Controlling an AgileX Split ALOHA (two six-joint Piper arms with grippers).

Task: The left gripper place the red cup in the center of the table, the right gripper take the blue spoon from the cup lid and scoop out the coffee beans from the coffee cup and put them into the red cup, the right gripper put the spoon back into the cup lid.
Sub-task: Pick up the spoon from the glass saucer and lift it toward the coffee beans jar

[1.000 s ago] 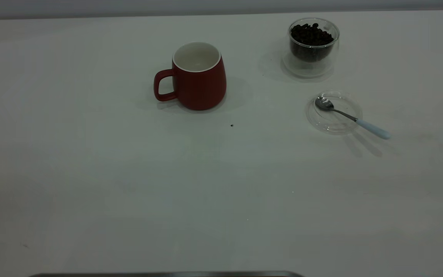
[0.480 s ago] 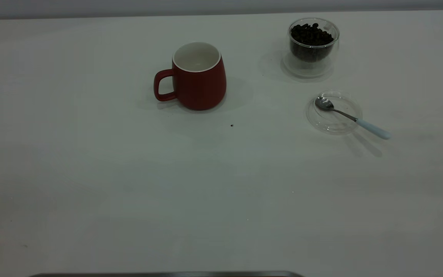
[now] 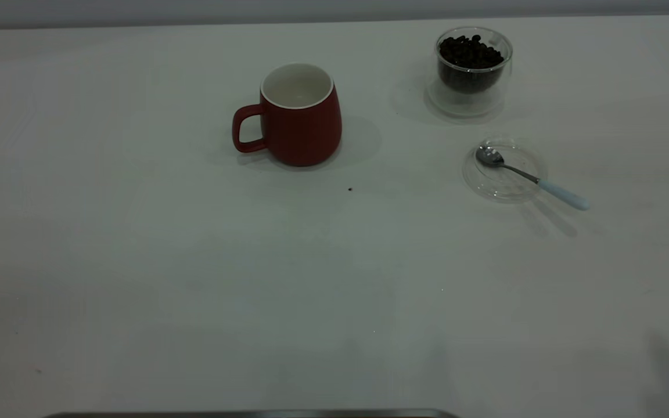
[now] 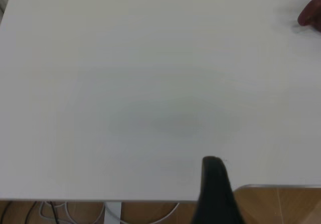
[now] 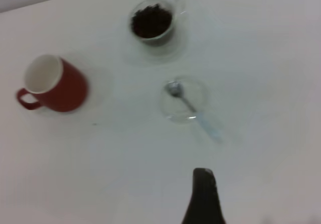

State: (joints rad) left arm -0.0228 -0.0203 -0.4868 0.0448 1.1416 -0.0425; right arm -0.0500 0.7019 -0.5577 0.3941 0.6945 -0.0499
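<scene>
The red cup (image 3: 302, 125) stands upright and empty near the middle back of the table (image 3: 195, 261), handle to the left. The coffee cup (image 3: 469, 87) with coffee beans (image 3: 470, 52) stands at the back right. In front of it lies the cup lid (image 3: 500, 186) with the blue spoon (image 3: 532, 177) across it, its handle over the rim. Neither gripper shows in the exterior view. The right gripper (image 5: 203, 174) is open, hovering short of the spoon (image 5: 193, 108), holding nothing. The left gripper (image 4: 213, 163) is open and empty at the table's edge, far from the red cup (image 4: 313, 15).
A tiny dark speck (image 3: 350, 188) lies in front of the red cup. A dark strip (image 3: 253, 414) runs along the table's near edge. In the left wrist view a wooden floor (image 4: 281, 204) shows beyond the table edge.
A faint shadow has come onto the table's front right corner in the exterior view. The cups, lid and spoon have not moved.
</scene>
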